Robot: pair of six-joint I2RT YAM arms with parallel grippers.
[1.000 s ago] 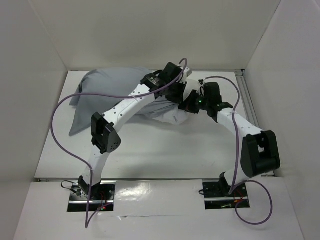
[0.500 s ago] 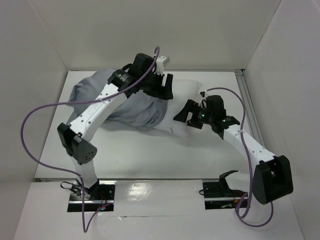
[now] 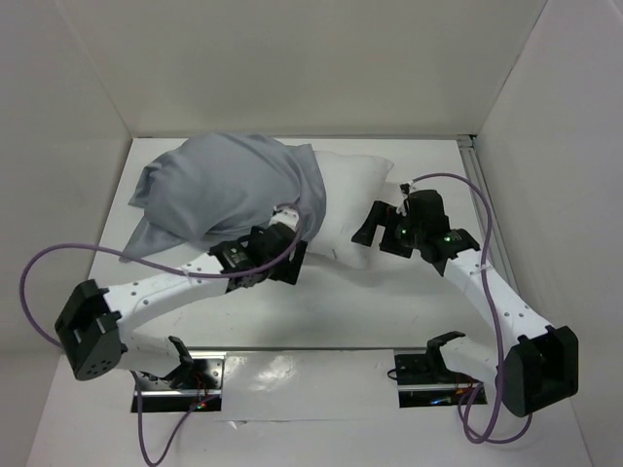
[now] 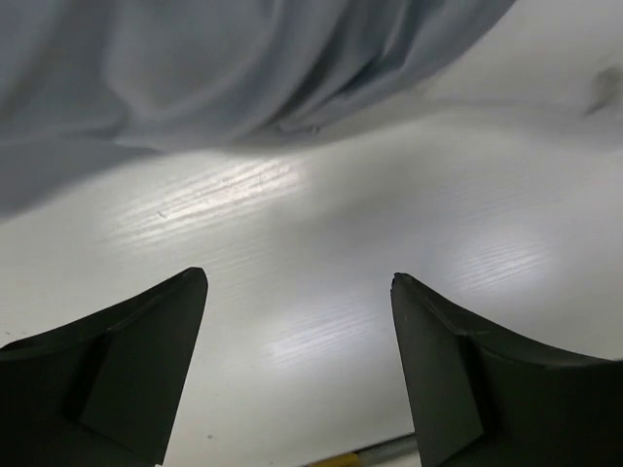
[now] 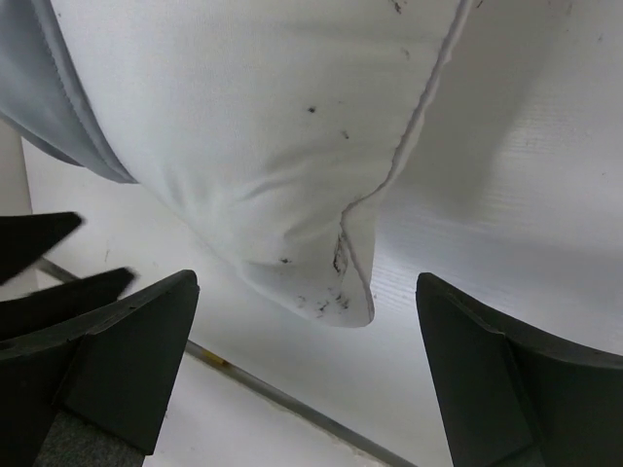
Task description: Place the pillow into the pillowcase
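Your right end effector [image 5: 307, 282] and left end effector [image 4: 298, 275] both gape empty. The pillow [image 5: 292, 146] shows its bare end just ahead of the right one, its length running leftward into the pillowcase [image 3: 224, 190].

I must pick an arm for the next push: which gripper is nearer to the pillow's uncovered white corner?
Right. The right gripper, open, faces the corner of the pillow closely. The left gripper, open, is at the near edge of the pillowcase, farther away.
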